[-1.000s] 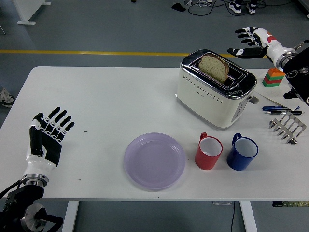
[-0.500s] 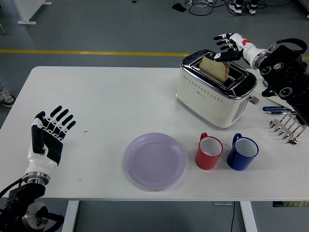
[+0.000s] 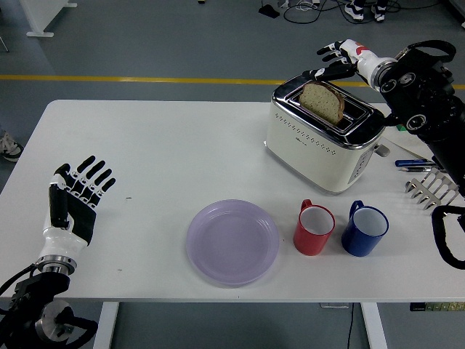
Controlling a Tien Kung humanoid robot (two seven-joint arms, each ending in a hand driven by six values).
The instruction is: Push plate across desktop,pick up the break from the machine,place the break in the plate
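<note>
Toaster [image 3: 324, 138] looks like glossy cream plastic with a shiny chrome top; plate [image 3: 232, 242] in front's smooth, slightly glossy lilac plastic.

Bright even overhead light, soft shadows, sharp focus

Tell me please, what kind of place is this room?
Probably a robotics lab or test room, not a kitchen. The white table stands on a grey floor with a yellow line, loose cables lie behind it, and the toaster looks staged.
</note>
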